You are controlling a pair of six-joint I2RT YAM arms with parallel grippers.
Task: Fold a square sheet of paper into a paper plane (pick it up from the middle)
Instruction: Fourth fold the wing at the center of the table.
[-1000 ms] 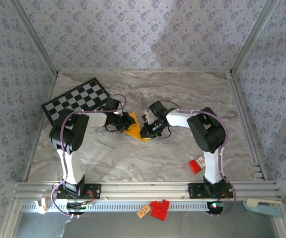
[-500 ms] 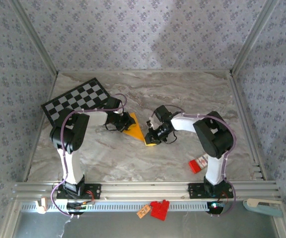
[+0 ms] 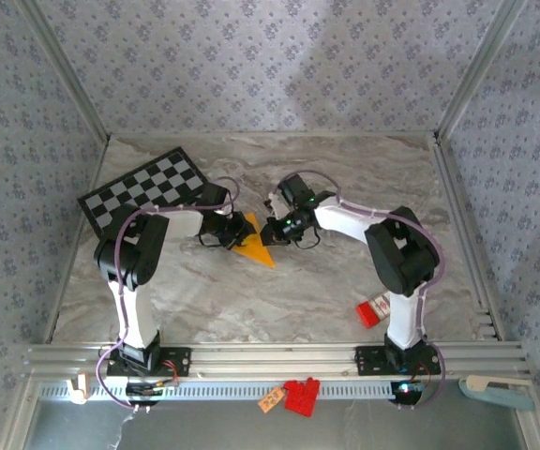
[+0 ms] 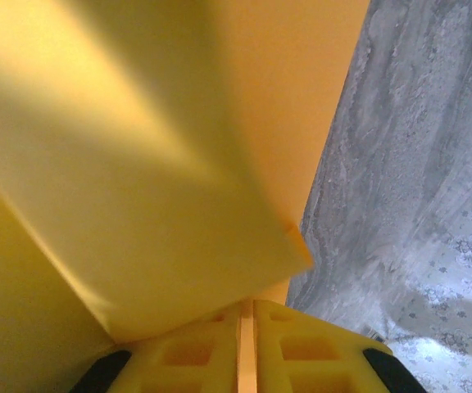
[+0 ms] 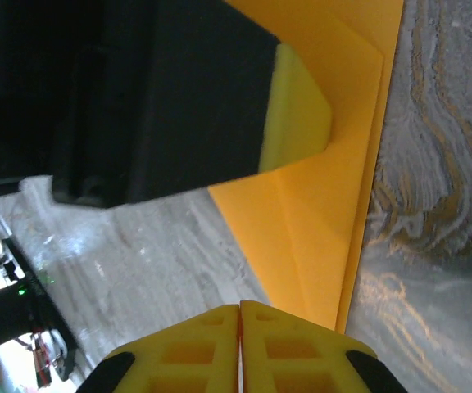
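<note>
The orange-yellow sheet of paper lies on the marble table, folded into a pointed dart shape with creases. My left gripper sits at its far left side and is shut on it; in the left wrist view a thin orange strip shows between the yellow pads, and a raised paper flap fills the space ahead. My right gripper is just right of the paper, slightly open with nothing between its pads. One of the left gripper's fingers rests on the paper in the right wrist view.
A black-and-white checkered board lies at the far left. A small red block sits by the right arm's base, and red pieces lie on the front rail. Patterned walls enclose the table.
My right gripper has drawn back from the paper's near tip toward the far side and is still slightly open. The tip has settled back to the left. The left arm has not moved.
</note>
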